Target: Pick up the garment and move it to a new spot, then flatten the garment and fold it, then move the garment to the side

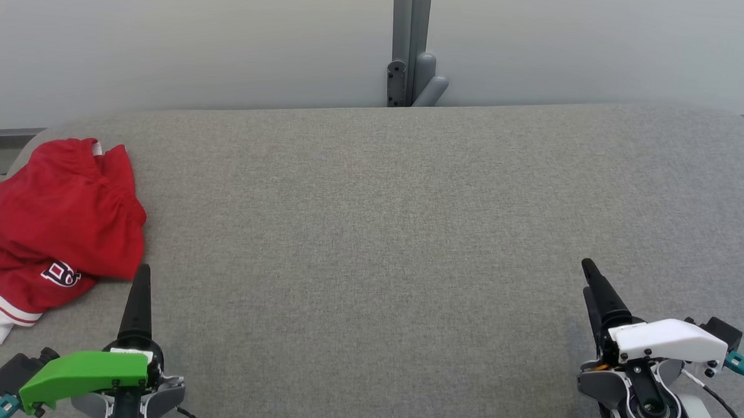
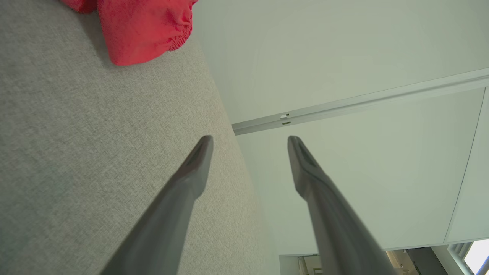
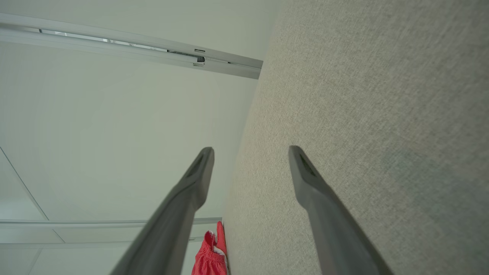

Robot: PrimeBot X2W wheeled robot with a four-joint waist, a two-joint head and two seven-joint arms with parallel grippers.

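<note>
Grey table [image 1: 372, 203], red garment [image 1: 57, 220] bunched at left edge, pickup not begun: left gripper [image 2: 250, 140] & right gripper [image 3: 251, 151] gape empty, nxt prob. left reach + pinch.

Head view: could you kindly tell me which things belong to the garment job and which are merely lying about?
Job: red garment; grey table; left gripper and right gripper, jaws open.
Lying about: grey post behind the table; pale wall.
</note>
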